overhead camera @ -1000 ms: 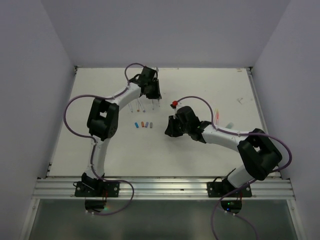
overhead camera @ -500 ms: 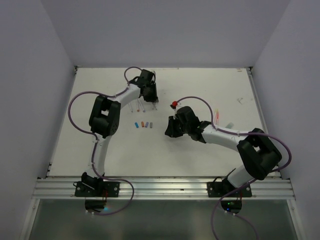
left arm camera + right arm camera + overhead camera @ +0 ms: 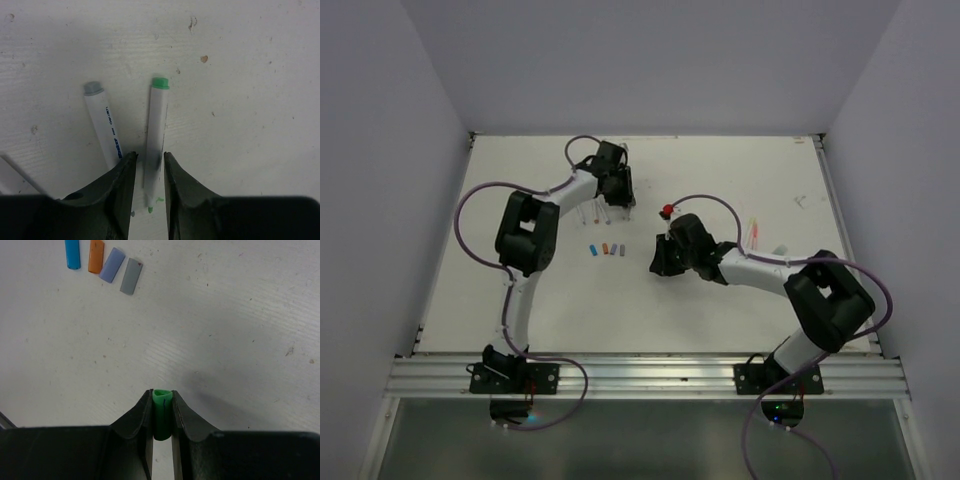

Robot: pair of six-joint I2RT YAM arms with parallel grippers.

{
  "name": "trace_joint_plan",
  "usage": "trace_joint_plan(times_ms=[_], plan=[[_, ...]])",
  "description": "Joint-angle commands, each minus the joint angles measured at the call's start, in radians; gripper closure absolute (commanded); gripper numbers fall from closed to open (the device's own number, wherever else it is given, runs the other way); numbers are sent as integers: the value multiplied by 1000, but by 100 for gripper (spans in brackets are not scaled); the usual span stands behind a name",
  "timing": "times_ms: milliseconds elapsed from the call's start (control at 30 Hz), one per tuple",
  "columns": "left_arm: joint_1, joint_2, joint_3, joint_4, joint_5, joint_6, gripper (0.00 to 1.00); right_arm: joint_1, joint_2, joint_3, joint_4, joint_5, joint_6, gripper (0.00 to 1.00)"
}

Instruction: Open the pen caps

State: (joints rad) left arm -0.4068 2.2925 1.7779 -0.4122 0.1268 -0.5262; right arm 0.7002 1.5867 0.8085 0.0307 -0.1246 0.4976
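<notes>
A green cap [image 3: 162,420] is clamped by the right gripper [image 3: 162,395] — four loose caps [image 3: 96,257] are seen at 11 o'clock — and a green-tipped pen [image 3: 156,130] is straddled by the barely parted left gripper [image 3: 150,156].

The left tool [image 3: 149,156] fills the bottom of the frame. Its two dark fingers stand slightly apart on either side of a white pen with a green end [image 3: 157,120], which lies flat on the tabletop [image 3: 240,100] and runs up to mid-frame. A sliver of gap shows beside the left finger. Just to the left lies a grey-ended pen [image 3: 104,131], tilted and printed in blue. Green smudges [image 3: 156,201] mark the surface between the fingers.
</notes>
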Motion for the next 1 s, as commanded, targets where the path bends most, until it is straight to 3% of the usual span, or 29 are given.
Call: trace_joint_plan(times_ms=[0,133,300,467,633,800,967], plan=[[8,-74,-23,12,10,15,67,2,19,52,34,31,13,100],[8,-136,-31,9,26,-14,64,2,36,83,28,83,25,100],[8,-286,-61,7,48,-41,51,2,106,158,40,118,33,100],[8,-527,-174,35,10,-44,27,2,188,233,60,123,58,97],[10,-758,-290,16,-122,0,5,2,271,299,63,111,85,92],[11,-953,-478,32,-223,9,3,2,321,330,63,108,124,87],[13,-1107,-624,15,-268,6,3,4,351,331,64,106,160,75]])
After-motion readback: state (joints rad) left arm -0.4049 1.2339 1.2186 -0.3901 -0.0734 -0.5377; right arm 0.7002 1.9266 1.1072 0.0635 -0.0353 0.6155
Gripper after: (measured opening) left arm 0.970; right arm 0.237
